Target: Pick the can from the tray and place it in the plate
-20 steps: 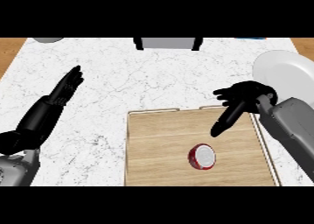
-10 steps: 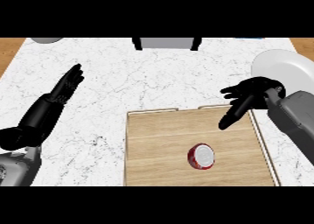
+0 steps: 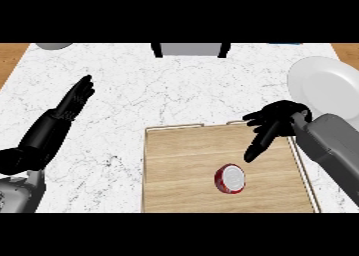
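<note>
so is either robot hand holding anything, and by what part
Nothing is held. Right robot hand: open above the wooden tray, apart from the round red-and-white can. Left robot hand: open.

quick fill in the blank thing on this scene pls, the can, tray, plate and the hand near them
1. The can on the wooden tray has a ____ rim.
2. The plate, on the counter to the right of the tray, is coloured ____.
3. The right hand, fingers open and holding nothing, hangs over the far right corner of the ____.

Missing words: red; white; tray
</note>
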You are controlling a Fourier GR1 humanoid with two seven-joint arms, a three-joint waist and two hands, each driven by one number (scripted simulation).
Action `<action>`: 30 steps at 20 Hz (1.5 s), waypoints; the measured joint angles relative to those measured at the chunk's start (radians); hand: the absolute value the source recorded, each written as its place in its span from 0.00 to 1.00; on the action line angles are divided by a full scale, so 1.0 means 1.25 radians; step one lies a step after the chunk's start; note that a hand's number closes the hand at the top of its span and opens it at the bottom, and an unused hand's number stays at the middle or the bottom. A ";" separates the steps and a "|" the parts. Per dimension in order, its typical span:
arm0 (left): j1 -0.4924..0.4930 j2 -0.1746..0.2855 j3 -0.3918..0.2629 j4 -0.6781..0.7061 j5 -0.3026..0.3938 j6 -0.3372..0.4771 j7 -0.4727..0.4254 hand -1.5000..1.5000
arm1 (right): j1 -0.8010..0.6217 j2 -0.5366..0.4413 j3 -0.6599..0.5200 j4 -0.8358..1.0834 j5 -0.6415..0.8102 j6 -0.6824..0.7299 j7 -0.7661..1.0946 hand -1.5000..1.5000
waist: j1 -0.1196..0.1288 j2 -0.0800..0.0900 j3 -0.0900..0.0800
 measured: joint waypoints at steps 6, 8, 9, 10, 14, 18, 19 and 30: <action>0.000 -0.012 0.006 -0.008 -0.008 -0.004 0.007 0.50 | 0.018 0.019 0.046 -0.014 -0.019 0.003 -0.006 0.00 | -0.003 -0.001 0.000; 0.007 -0.014 0.007 -0.020 -0.008 -0.007 0.013 0.50 | 0.025 0.022 0.056 -0.030 -0.026 -0.002 -0.005 0.00 | -0.004 -0.003 -0.001; 0.011 -0.014 0.009 -0.022 -0.011 -0.008 0.009 0.50 | 0.029 0.022 0.061 -0.038 -0.030 -0.004 -0.005 0.00 | -0.004 -0.004 -0.002; 0.013 -0.006 0.021 -0.021 -0.004 -0.017 0.007 0.50 | 0.036 0.022 0.066 -0.048 -0.030 -0.004 -0.012 0.00 | -0.003 -0.005 -0.002; 0.020 -0.016 0.019 -0.035 -0.013 -0.015 0.014 0.50 | 0.045 0.027 0.082 -0.067 -0.044 -0.012 -0.012 0.00 | -0.004 -0.008 -0.005; 0.019 -0.017 0.029 -0.018 -0.015 -0.025 0.002 0.50 | 0.053 0.035 0.112 -0.097 -0.045 -0.027 -0.011 0.00 | -0.006 -0.010 -0.008; 0.017 -0.025 0.024 -0.025 -0.020 -0.018 0.010 0.50 | 0.053 0.035 0.117 -0.099 -0.047 -0.030 -0.010 0.00 | -0.006 -0.011 -0.008; 0.009 -0.034 0.033 -0.027 -0.033 -0.028 0.021 0.50 | 0.076 0.035 0.179 -0.157 0.017 -0.049 -0.053 1.00 | -0.008 -0.017 -0.015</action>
